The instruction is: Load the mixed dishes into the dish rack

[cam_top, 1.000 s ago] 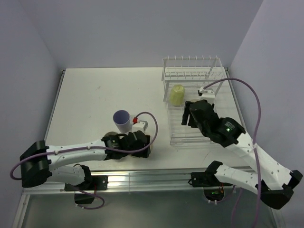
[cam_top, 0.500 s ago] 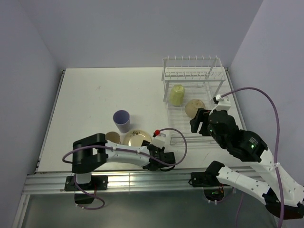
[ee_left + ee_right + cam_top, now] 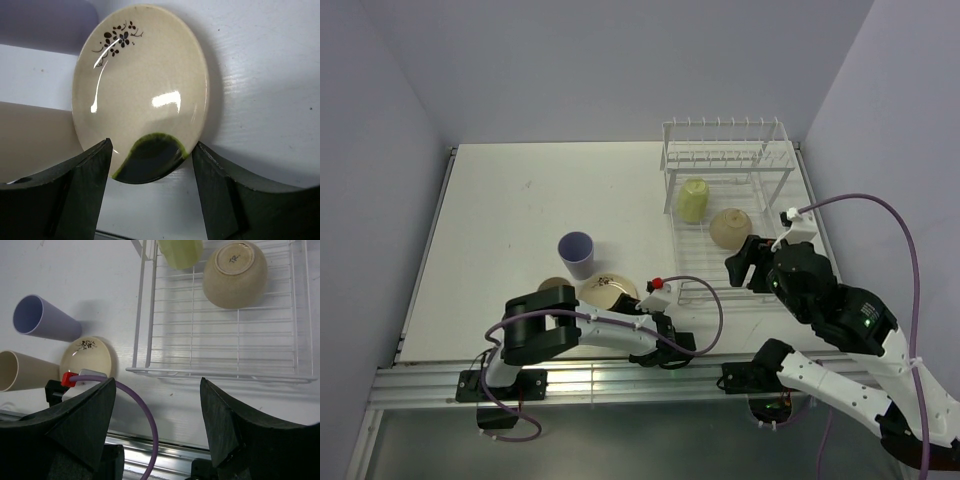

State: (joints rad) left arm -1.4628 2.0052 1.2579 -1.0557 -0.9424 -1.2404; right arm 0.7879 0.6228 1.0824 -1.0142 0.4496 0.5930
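Observation:
The white wire dish rack [image 3: 682, 268] stands at the right. The yellow-green mug [image 3: 693, 200] and a cream bowl [image 3: 730, 227], upside down, are in it. The lavender tumbler [image 3: 576, 254] stands on the table. The tan tumbler [image 3: 554, 287] stands beside the cream floral plate [image 3: 605, 291]. My left gripper [image 3: 638, 306] is open at the plate's near edge. In the left wrist view the plate [image 3: 145, 85] has its dark green rim patch between the jaws of the gripper [image 3: 151, 150]. My right gripper [image 3: 745, 262] is open and empty above the rack's near rim [image 3: 220, 374].
The left arm's purple cable [image 3: 145, 415] loops over the table's near edge by the metal rail [image 3: 620, 378]. Grey walls close in both sides. The rack's raised prongs [image 3: 720, 140] are at its far end.
My right gripper has let go of the bowl in the rack and drawn back toward the near edge. My left arm has swung from over the plate round to its near side.

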